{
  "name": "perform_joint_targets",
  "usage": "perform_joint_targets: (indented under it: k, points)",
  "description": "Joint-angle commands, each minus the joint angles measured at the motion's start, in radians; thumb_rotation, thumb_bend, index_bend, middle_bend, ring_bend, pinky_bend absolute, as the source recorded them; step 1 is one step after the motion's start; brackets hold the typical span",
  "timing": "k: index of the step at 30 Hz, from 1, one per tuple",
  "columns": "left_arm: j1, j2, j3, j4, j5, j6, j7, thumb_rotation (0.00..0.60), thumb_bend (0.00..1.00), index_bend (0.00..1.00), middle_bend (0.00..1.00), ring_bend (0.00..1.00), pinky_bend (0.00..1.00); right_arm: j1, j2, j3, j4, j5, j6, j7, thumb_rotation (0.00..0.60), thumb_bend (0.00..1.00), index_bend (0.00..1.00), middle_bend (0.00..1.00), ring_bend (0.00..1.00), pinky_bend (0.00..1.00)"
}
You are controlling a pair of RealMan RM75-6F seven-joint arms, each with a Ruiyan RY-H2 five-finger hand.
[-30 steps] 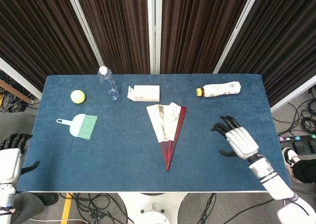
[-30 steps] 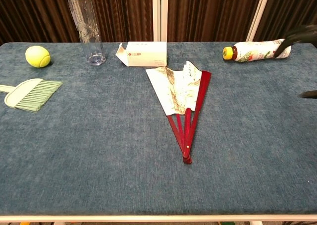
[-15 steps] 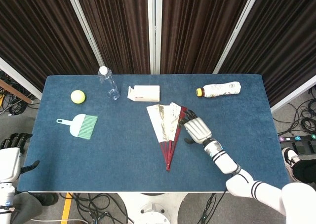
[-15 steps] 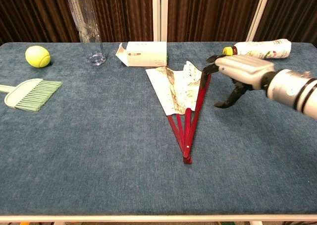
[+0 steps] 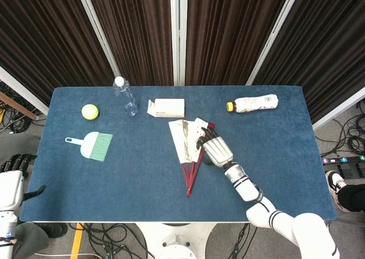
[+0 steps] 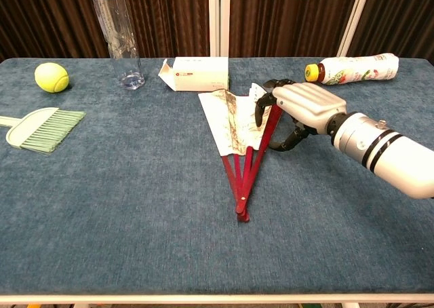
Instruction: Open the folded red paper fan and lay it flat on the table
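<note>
My right hand [image 5: 215,150] rests on the red paper fan [image 6: 237,135], fingers [image 6: 261,109] curled down onto its outer red rib and paper edge; whether they pinch it I cannot tell. The fan lies partly spread just in front of the small white box [image 5: 169,107]. My left hand [image 5: 12,182] hangs well off to the box's left, beyond the table [image 5: 137,173], fingers loosely spread.

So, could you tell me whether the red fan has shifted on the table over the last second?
Yes. The fan has slid slightly left: its pivot end now sits further left below the white box, with the right hand on its right edge.
</note>
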Motion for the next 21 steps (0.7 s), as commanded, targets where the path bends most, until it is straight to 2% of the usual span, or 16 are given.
perform_joint_targets:
  k: [1, 3, 8, 12, 14, 16, 21]
  points:
    - [0.0, 0.0, 0.002, -0.003, 0.004, 0.0, -0.005, 0.6, 0.0, 0.24, 0.21, 0.13, 0.22, 0.002, -0.046, -0.017, 0.071, -0.022, 0.045, 0.029, 0.6, 0.16, 0.47, 0.33, 0.04, 0.01]
    - [0.002, 0.002, 0.003, -0.002, 0.004, 0.001, -0.01, 0.6, 0.0, 0.24, 0.21, 0.13, 0.22, 0.005, -0.073, -0.029, 0.12, -0.036, 0.064, 0.043, 0.6, 0.16, 0.47, 0.34, 0.05, 0.0]
    - [0.003, 0.004, 0.002, -0.003, 0.008, 0.005, -0.018, 0.6, 0.0, 0.25, 0.21, 0.13, 0.22, 0.024, -0.13, -0.053, 0.227, -0.068, 0.103, 0.05, 0.6, 0.28, 0.48, 0.36, 0.08, 0.0]
    - [-0.001, 0.005, 0.003, -0.004, 0.019, 0.006, -0.02, 0.6, 0.0, 0.25, 0.21, 0.13, 0.22, 0.05, -0.173, -0.082, 0.311, -0.099, 0.114, 0.05, 0.6, 0.46, 0.54, 0.38, 0.14, 0.0]
    - [-0.002, 0.007, 0.002, -0.004, 0.026, 0.009, -0.02, 0.6, 0.0, 0.25, 0.21, 0.13, 0.22, 0.066, -0.182, -0.098, 0.339, -0.116, 0.113, 0.042, 0.6, 0.59, 0.55, 0.4, 0.17, 0.01]
    - [-0.005, 0.01, -0.002, -0.004, 0.032, 0.011, -0.023, 0.6, 0.0, 0.25, 0.21, 0.13, 0.22, 0.083, -0.19, -0.109, 0.363, -0.128, 0.113, 0.034, 0.6, 0.66, 0.57, 0.42, 0.2, 0.03]
    - [-0.029, 0.021, -0.016, -0.009, 0.057, 0.003, -0.037, 0.6, 0.0, 0.25, 0.21, 0.13, 0.22, 0.124, -0.171, -0.121, 0.37, -0.146, 0.137, 0.041, 0.6, 0.89, 0.65, 0.52, 0.32, 0.11]
